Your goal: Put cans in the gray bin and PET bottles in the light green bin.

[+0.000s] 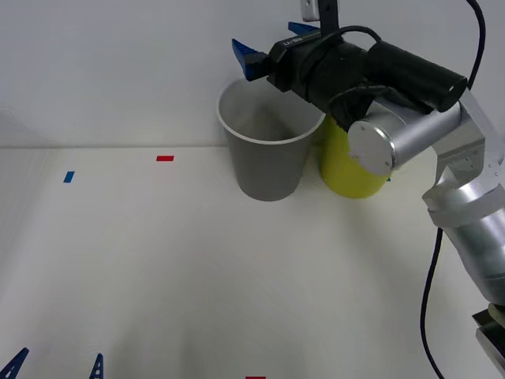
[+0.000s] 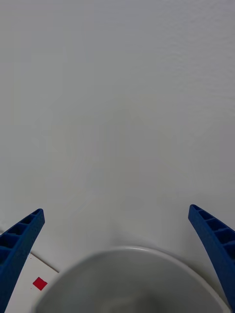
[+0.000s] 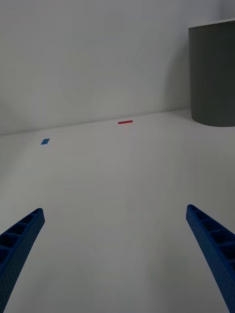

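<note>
Two tall round bins stand side by side: one gray bin (image 1: 264, 142), one yellow-green bin (image 1: 349, 167). My right gripper (image 1: 278, 46) hangs spread wide above the gray one; my left gripper (image 1: 55, 365) waits spread low over the white table (image 1: 197, 284).

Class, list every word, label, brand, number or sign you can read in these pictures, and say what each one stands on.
None clearly: the only text is too small to read for sure.
Gray bin: plain, no label.
Light green bin: plain where it shows, partly behind the right arm.
Red tape mark and blue tape mark on the table: bare colour patches, no writing.
Right gripper, open above the gray bin: small white print on its black housing; left gripper, low near the table: no markings.
</note>
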You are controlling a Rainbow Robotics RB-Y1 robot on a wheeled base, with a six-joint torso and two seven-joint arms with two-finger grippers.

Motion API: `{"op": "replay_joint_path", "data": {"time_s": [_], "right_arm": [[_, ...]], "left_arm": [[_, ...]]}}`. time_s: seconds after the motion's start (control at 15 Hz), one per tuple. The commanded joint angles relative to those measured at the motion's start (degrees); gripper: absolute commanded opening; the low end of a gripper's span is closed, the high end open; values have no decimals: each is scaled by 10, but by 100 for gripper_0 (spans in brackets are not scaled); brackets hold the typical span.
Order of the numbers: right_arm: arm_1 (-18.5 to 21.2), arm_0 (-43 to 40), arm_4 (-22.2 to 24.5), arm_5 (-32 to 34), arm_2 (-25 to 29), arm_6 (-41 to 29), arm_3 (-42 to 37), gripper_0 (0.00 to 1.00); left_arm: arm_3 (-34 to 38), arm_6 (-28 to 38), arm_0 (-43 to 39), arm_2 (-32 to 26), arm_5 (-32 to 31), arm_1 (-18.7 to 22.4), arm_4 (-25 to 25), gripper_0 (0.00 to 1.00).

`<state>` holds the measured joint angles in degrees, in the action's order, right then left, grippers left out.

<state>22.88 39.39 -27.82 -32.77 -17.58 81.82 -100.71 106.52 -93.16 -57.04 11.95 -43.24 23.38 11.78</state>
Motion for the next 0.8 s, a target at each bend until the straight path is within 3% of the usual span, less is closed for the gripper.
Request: {"op": "replay_joint_path", "data": {"time_s": [0.07,0.27,0.53,0.8], "right_arm": [[0,-42,-12,-158,57,-5,-136,100],[1,-109,-56,-172,97,0,-211,100],[2,-217,-59,-172,136,0,-322,100],[-26,-274,-60,-172,164,3,-385,100]], "left_arm": [[0,0,0,0,0,0,0,100],[0,0,0,0,0,0,0,100],[0,0,0,0,0,0,0,100],[0,0,0,0,0,0,0,100]]}}
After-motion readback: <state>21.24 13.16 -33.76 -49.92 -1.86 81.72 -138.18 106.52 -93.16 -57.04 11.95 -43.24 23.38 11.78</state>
